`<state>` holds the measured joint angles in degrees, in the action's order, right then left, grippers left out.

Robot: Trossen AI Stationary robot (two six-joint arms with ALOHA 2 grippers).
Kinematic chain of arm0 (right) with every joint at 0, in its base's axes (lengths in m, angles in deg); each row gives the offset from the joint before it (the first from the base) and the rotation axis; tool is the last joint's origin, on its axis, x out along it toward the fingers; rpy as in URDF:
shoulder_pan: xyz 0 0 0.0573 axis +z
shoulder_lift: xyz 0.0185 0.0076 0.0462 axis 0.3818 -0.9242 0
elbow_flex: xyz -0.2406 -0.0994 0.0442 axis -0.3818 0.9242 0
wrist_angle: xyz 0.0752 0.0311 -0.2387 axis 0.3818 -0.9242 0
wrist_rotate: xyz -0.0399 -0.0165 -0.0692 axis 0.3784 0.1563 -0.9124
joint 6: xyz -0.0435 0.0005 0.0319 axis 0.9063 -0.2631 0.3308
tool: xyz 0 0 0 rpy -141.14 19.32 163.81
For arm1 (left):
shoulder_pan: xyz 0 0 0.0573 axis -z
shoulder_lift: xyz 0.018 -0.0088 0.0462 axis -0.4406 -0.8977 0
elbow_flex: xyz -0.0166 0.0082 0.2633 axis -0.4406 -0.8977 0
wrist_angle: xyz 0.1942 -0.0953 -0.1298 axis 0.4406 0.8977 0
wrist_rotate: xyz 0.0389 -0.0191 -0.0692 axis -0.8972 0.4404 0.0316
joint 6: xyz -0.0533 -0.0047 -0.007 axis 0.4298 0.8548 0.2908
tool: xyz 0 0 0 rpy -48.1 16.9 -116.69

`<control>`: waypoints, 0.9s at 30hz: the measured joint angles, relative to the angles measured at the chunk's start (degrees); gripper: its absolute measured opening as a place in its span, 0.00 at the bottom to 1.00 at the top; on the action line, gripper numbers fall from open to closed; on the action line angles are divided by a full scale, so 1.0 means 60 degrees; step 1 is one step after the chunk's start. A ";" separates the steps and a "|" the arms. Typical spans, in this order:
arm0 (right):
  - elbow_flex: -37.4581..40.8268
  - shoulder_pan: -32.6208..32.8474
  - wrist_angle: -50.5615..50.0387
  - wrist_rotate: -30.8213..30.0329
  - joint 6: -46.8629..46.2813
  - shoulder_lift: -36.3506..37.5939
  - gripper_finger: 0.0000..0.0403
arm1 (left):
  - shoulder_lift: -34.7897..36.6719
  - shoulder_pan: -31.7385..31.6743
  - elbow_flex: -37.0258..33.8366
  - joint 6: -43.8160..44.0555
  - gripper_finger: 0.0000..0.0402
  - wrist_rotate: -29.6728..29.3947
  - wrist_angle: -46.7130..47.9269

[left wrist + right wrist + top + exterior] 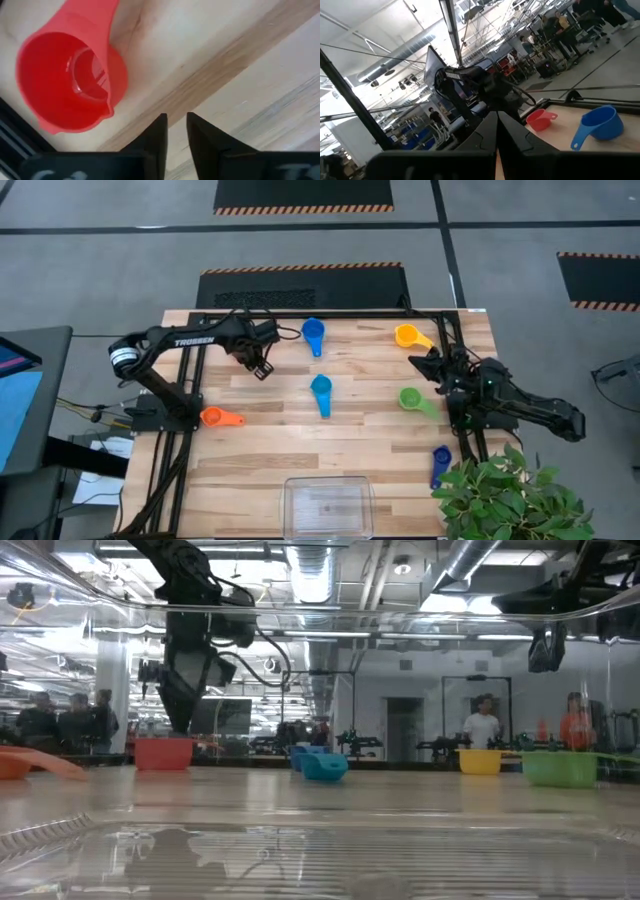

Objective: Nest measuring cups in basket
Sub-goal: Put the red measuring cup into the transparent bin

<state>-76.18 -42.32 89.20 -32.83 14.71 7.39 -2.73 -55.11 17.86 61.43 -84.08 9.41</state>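
Measuring cup, red rigid plastic: on bench's far left, beneath left gripper, jaws narrow, empty. Probably light, slippery; grasp flat handle. Right gripper closed, idle.

The dark six-joint left arm reaches toward 3 o'clock along the far side, its left end effector pointing down, fingers slightly parted. The right arm lies toward 10 o'clock, its right end effector raised, fingers pressed together.
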 joint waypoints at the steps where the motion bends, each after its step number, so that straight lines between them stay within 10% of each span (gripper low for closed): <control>1: 0.0000 0.0000 -0.0065 0.0000 0.0000 -0.0001 0.08 | 0.0062 -0.0038 0.0000 -0.0006 0.21 -0.0075 -0.0007; 7: 0.0000 0.0000 -0.0267 0.0000 -0.0004 -0.0001 0.08 | -0.0007 -0.0410 0.0004 0.0110 0.33 -0.1647 -0.0137; 27: 0.0000 0.0000 -0.0239 -0.0007 -0.0106 -0.0002 0.08 | -0.1895 -0.1004 0.0000 -0.0752 0.33 -0.0487 -0.0812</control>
<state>-76.18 -42.32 87.76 -32.87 14.08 7.38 -14.10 -61.13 17.86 56.91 -87.00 4.54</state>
